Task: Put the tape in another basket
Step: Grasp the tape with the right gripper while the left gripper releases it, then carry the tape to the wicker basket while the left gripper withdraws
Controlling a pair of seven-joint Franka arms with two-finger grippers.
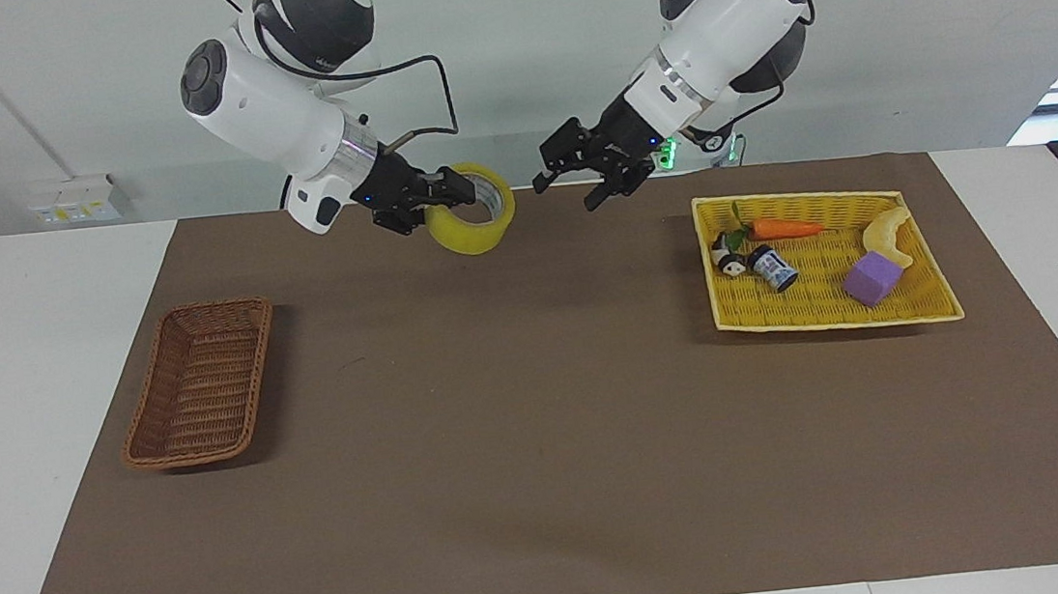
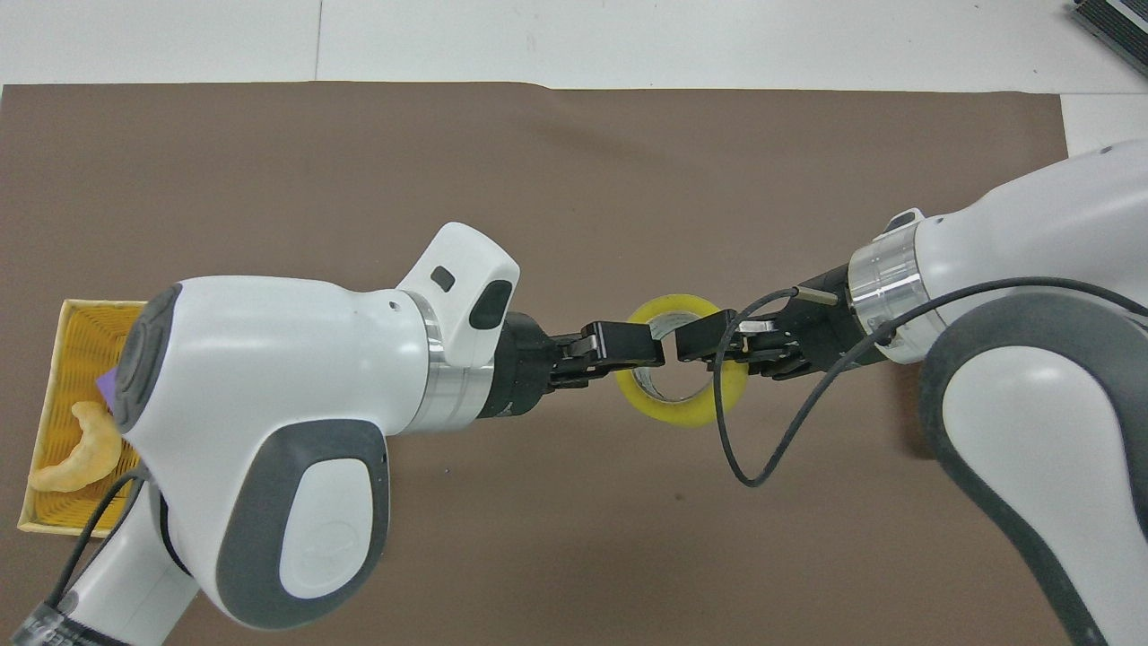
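Note:
The tape (image 1: 474,230), a yellow roll with a pale core, hangs in the air over the mat's edge at the robots' end, about midway between the arms. My right gripper (image 1: 452,198) is shut on the roll's rim and carries it alone. My left gripper (image 1: 567,187) is open and empty, a short way off the roll toward the yellow tray. From above, the tape (image 2: 686,414) shows between the left gripper (image 2: 641,345) and the right gripper (image 2: 695,343). The dark brown wicker basket (image 1: 199,382) lies empty at the right arm's end of the table.
A shallow yellow woven tray (image 1: 831,312) sits at the left arm's end. It holds a carrot (image 1: 787,229), a small can (image 1: 772,269), a purple cube (image 1: 872,279) and a pale crescent (image 1: 890,233). A brown mat (image 1: 525,453) covers the table.

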